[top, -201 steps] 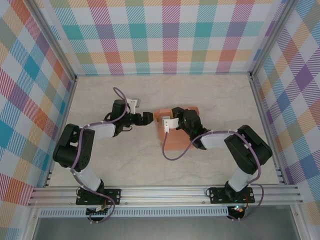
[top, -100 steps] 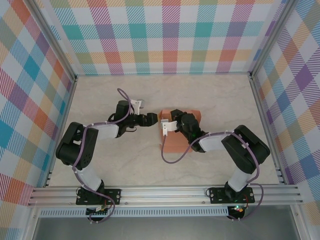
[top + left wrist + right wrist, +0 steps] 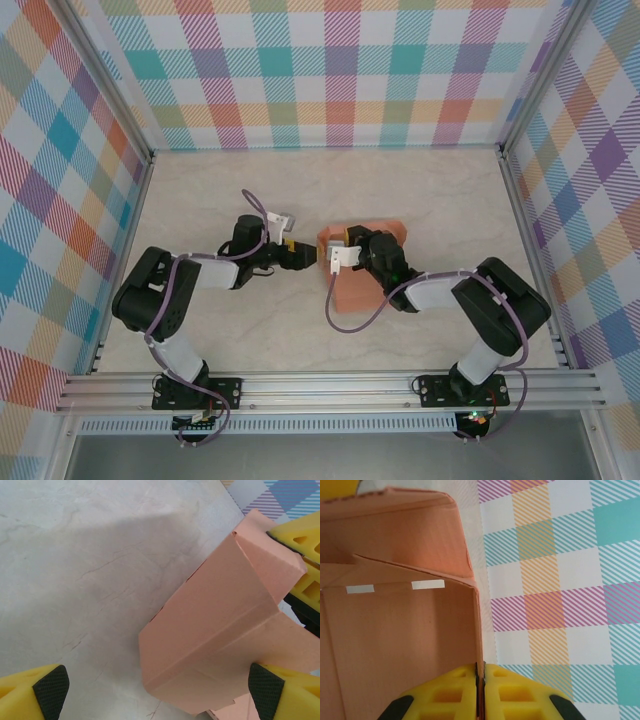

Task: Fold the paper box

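The paper box (image 3: 362, 283), a salmon-orange creased cardboard piece, lies partly folded at the table's middle. My right gripper (image 3: 345, 252) is shut on a thin upright wall of the paper box (image 3: 405, 640), its yellow fingers (image 3: 445, 695) pressed together on the edge at the right gripper (image 3: 480, 672). My left gripper (image 3: 300, 256) is open just left of the box. In the left wrist view a folded corner of the paper box (image 3: 215, 630) reaches between the wide-apart pads (image 3: 50, 690) of the left gripper (image 3: 156, 692); the right-hand pad sits against the cardboard. The right gripper's yellow fingers (image 3: 302, 555) hold the far flap.
The marble-patterned table (image 3: 220, 330) has free room around both arms. Plaid walls (image 3: 330, 70) enclose it at the back and sides, with metal rails (image 3: 330, 385) along the near edge. Purple cables loop beside each arm.
My left gripper has moved right and nearer, up to the box's left corner. The right gripper, still holding the box, shifted slightly and the box tilted with it.
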`<action>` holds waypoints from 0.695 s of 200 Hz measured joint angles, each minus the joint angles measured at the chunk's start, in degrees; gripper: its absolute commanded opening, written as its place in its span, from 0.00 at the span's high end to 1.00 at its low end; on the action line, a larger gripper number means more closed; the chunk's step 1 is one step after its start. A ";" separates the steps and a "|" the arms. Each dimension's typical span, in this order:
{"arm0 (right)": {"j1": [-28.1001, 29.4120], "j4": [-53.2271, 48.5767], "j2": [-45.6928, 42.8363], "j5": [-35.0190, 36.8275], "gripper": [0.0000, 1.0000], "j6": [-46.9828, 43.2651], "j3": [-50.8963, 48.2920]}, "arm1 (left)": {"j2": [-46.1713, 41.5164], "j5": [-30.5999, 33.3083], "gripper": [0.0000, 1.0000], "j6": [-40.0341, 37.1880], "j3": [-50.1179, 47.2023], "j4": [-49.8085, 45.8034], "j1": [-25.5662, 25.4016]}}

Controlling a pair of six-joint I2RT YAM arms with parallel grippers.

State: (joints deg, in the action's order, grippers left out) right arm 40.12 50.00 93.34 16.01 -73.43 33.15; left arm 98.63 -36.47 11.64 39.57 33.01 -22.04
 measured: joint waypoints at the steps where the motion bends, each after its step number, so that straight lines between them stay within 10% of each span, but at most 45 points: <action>1: 0.00 0.00 -0.04 -0.04 0.90 0.07 0.00 | 0.00 -0.02 0.05 -0.13 0.00 0.02 0.00; 139: -0.37 -4.66 -2.05 -1.84 0.90 2.73 -0.15 | -0.46 11.13 0.06 -9.99 -0.17 0.24 -7.39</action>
State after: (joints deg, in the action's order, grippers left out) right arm 39.75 45.34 91.29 14.17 -70.70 32.99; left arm 98.17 -25.34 1.65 39.40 33.26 -29.43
